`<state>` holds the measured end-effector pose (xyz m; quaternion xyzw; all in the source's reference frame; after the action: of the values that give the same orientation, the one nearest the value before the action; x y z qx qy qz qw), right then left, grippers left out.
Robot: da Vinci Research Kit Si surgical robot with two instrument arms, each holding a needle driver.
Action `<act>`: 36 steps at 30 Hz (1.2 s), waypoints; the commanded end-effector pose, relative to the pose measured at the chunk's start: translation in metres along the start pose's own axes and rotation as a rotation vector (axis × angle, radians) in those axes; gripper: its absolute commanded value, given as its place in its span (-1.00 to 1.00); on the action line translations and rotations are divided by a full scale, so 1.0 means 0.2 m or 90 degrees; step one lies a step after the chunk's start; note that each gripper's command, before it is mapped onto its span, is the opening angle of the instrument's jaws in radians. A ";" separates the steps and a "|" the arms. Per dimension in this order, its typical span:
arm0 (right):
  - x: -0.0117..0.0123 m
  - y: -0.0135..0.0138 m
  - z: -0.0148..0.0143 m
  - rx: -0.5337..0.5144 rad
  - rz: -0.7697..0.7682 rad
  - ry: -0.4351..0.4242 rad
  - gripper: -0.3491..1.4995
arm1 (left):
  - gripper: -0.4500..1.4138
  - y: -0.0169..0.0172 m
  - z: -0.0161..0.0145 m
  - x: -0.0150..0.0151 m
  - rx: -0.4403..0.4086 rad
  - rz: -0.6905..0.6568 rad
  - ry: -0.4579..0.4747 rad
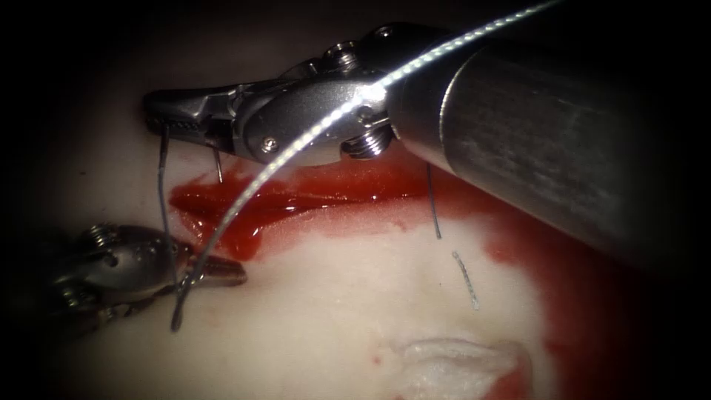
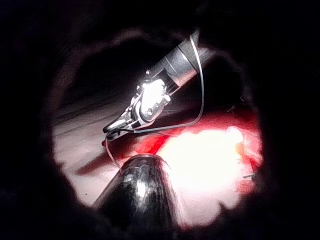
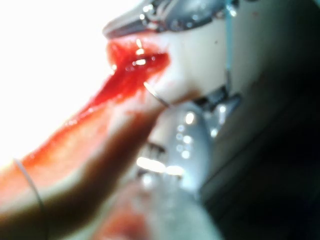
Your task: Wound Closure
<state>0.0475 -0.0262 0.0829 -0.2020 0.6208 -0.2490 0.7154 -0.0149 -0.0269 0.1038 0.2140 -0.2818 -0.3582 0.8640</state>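
- My right end effector point(image 1: 159, 122), above the cut point(image 1: 296, 204), is clenched on the needle point(image 1: 162, 192).
- My left end effector point(image 1: 222, 271), lower left, grips nothing; the thread arcs up toward the right shaft.

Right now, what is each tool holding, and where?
Right tool: the needle, by its upper end; it seems clear of the tissue. Left tool: seemingly nothing; the thread only passes by it.
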 end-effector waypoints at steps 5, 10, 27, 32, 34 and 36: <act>-0.003 0.002 0.003 0.000 0.011 -0.007 -1.00 | -1.00 0.002 0.000 -0.006 0.000 0.002 -0.004; -0.003 0.004 0.003 -0.016 0.041 -0.031 -1.00 | -1.00 0.002 0.000 -0.006 0.000 0.002 -0.004; -0.008 -0.001 0.002 0.015 0.247 -0.070 -1.00 | -1.00 0.002 0.000 -0.005 0.000 0.003 -0.004; -0.009 0.000 0.001 0.014 0.264 -0.073 -1.00 | -1.00 0.002 0.000 -0.005 0.004 0.004 -0.002; -0.010 0.002 0.000 0.011 0.267 -0.078 -1.00 | -1.00 0.002 0.000 -0.004 0.007 -0.002 0.001; -0.011 0.004 0.000 0.006 0.269 -0.077 -1.00 | -1.00 0.002 0.000 -0.004 0.006 -0.009 0.004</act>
<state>0.0465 -0.0253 0.0842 -0.0766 0.6038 -0.0805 0.7893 -0.0145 -0.0274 0.1039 0.2257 -0.2713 -0.3656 0.8613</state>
